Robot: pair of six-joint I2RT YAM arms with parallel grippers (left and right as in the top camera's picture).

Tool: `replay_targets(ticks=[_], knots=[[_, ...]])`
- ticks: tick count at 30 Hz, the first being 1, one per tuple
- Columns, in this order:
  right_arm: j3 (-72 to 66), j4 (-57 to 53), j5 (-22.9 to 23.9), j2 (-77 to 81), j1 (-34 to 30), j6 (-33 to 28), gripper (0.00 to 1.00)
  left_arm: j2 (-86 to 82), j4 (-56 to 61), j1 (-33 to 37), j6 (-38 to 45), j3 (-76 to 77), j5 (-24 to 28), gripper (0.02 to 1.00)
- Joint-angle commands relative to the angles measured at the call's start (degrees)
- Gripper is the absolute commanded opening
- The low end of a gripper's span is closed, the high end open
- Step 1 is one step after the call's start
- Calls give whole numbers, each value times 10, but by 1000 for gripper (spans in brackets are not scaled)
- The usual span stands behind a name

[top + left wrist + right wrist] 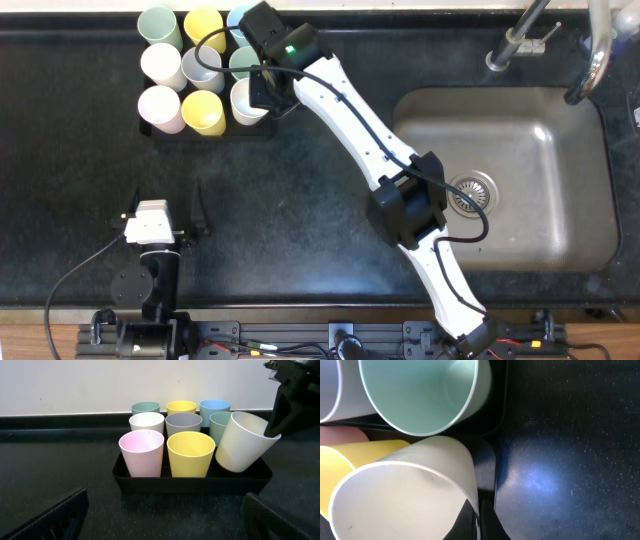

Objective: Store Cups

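Note:
A black tray at the counter's back left holds several upright cups in rows: mint, yellow, blue, white and grey, with a pink cup and a yellow cup in front. At the tray's front right corner a white cup leans tilted, its base low in the tray. My right gripper is shut on its rim, seen close up at the white cup with the gripper pinching the wall. My left gripper is held open above the counter in front of the tray, nothing between its fingers.
A steel sink takes up the right side, with a faucet behind it. The right arm stretches diagonally from the bottom right across to the tray. Dark bare counter lies between the tray and the arm bases.

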Motion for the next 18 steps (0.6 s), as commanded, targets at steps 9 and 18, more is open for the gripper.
replay_targets(ticks=[9, 18], knots=[[21, -4, 1, 15, 1, -11, 45, -6, -2, -2, 9, -1, 3, 1000], [19, -6, 4, 15, 1, -17, 45, -6, -2, -2, 9, -1, 3, 998]])
